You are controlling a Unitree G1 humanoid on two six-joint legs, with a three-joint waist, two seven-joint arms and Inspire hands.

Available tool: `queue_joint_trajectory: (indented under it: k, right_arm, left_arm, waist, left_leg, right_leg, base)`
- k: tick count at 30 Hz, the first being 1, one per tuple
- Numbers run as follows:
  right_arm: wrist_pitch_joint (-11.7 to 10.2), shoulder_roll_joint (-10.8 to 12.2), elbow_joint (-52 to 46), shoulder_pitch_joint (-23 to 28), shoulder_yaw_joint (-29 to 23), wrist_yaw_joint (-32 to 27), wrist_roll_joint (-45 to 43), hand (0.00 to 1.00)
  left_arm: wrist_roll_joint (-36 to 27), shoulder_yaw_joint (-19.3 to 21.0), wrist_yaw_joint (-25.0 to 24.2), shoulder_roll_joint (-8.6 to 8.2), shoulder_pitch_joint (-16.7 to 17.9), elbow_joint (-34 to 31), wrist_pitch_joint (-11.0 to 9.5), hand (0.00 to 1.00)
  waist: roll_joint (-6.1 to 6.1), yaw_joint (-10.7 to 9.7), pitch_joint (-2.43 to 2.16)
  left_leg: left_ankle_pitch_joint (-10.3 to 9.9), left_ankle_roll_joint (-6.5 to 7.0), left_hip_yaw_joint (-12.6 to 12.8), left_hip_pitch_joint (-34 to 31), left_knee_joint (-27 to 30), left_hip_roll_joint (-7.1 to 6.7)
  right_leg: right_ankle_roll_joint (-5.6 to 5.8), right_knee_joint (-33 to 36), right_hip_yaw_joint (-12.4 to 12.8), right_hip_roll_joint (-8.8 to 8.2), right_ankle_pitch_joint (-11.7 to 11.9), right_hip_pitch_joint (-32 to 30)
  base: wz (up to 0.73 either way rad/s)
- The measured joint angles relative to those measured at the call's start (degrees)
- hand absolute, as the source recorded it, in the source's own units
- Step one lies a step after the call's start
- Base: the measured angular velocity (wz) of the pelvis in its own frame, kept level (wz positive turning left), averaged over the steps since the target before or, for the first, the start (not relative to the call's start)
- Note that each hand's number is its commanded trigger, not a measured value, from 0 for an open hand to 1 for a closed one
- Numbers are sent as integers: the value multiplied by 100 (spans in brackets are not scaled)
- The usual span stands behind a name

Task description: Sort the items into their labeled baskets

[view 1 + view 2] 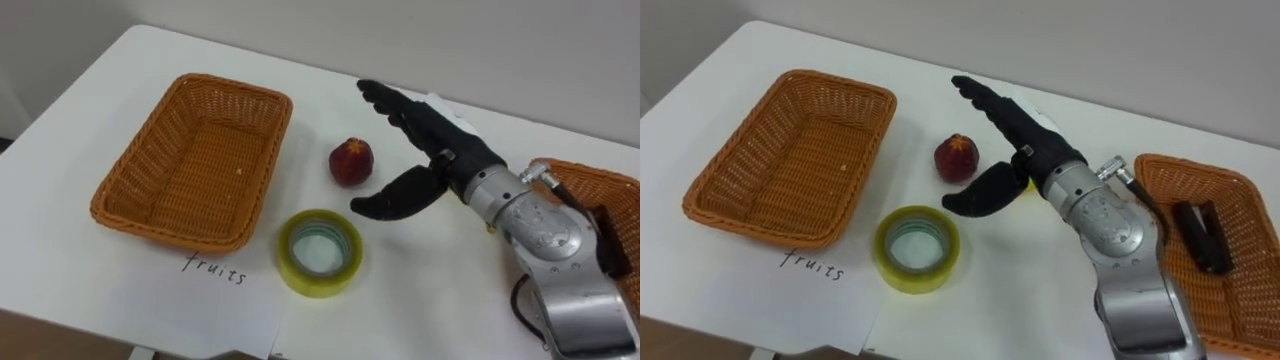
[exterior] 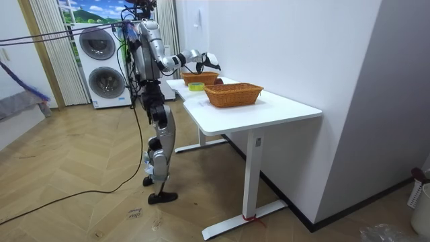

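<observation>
Hovering just right of the red fruit [image 1: 351,161], right hand [image 1: 438,150] has fingers straight and thumb spread, gripping nothing; fruit sits on the table [image 1: 420,292] right of the left basket [image 1: 236,83], yellow tape roll [image 1: 286,256] nearer, dark stapler [image 1: 1200,236] in the right basket [image 1: 1198,165].

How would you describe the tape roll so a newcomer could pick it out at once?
On the white table, find the empty wicker basket at the left. By its near right corner lies the tape roll: a yellow ring with a hollow middle, unlike the solid red fruit just beyond it.
</observation>
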Motion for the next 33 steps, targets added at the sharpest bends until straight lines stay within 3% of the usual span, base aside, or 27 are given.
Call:
queue_joint_trajectory:
  k: [7, 18, 33]
  right_arm:
    - [1, 148, 218, 5, 29, 125, -40, 0]
    - [1, 149, 354, 5, 153, 119, -49, 0]
    - [79, 174, 366, 4, 458, 244, -543, 0]
  left_arm:
    - [3, -2, -1, 1, -77, -1, 1, 0]
    - [-1, -191, -12, 4, -103, -129, 4, 0]
    - [1, -262, -26, 2, -118, -202, 39, 0]
  waist:
    - [5, 88, 3]
    - [62, 99, 36]
    - [115, 106, -11]
  left_leg:
    - [2, 2, -13, 0, 9, 2]
    - [3, 3, 32, -9, 3, 19]
    - [8, 2, 17, -77, -2, 8]
  right_leg:
    - [0, 0, -35, -7, 0, 10]
    - [0, -1, -36, -13, 0, -8]
    - [0, 3, -19, -10, 0, -86]
  base:
    - [0]
    - [-1]
    - [0]
